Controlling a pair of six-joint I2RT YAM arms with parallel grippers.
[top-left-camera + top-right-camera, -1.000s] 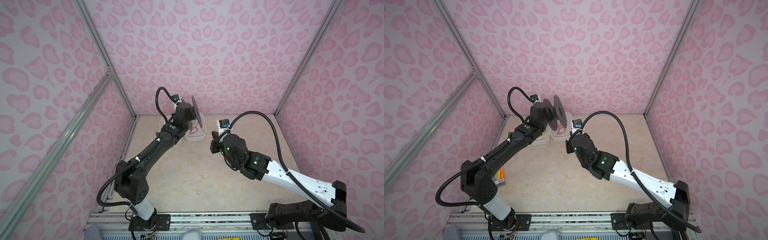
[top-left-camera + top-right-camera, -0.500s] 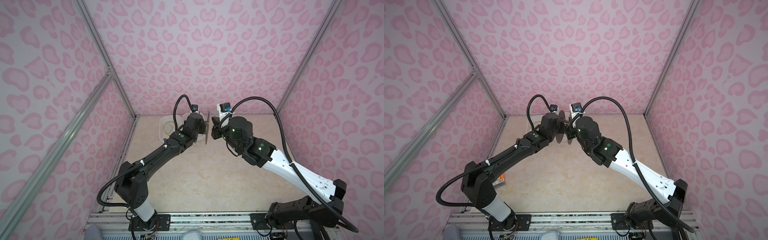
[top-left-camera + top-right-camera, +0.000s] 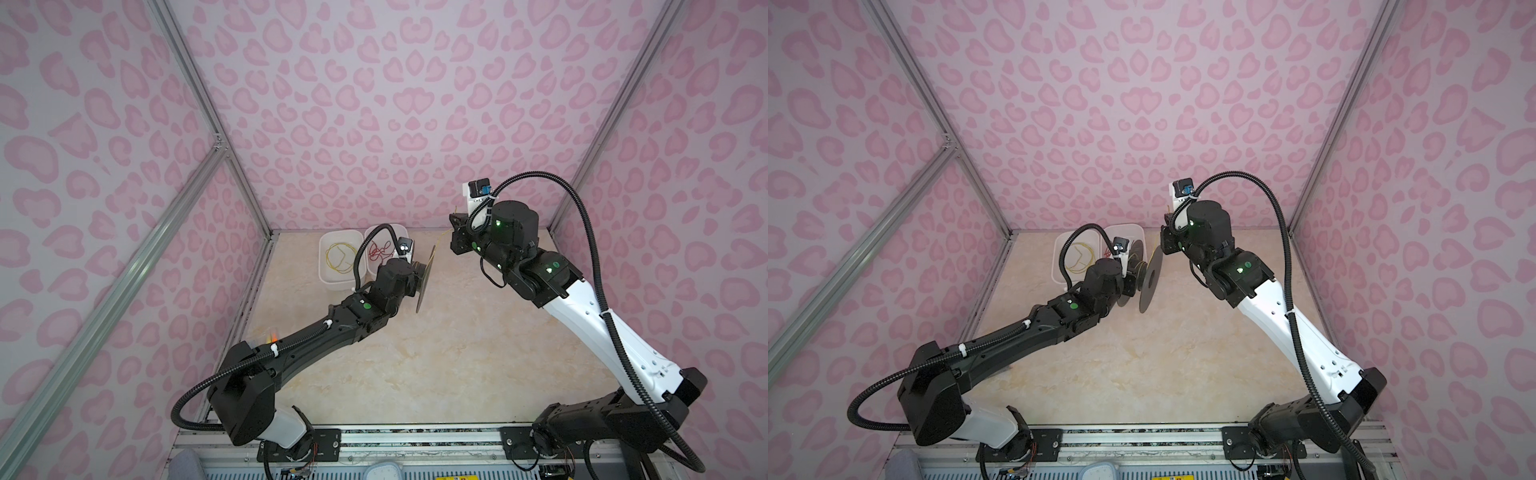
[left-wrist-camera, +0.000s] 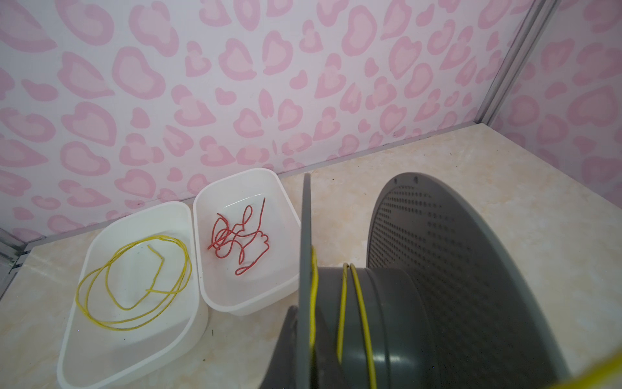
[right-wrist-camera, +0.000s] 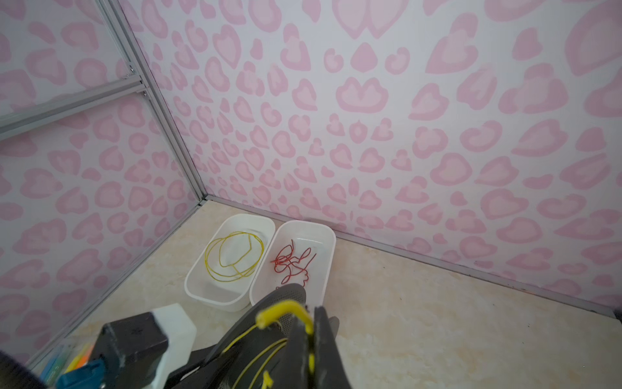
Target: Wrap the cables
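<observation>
My left gripper is shut on the near flange of a grey spool, holding it on edge above the table in both top views. A few turns of yellow cable lie round the hub. My right gripper is shut on the free end of that cable, just beyond and to the right of the spool. More yellow cable lies in loose loops in a white tray.
A second white tray beside the first holds a tangled red wire. Both trays stand at the back left against the wall. Small coloured items lie by the left wall. Pink walls close three sides.
The left arm has carried the spool away from the trays, rightward and toward the front. The right gripper has risen and moved back right, still pinching the yellow cable.
</observation>
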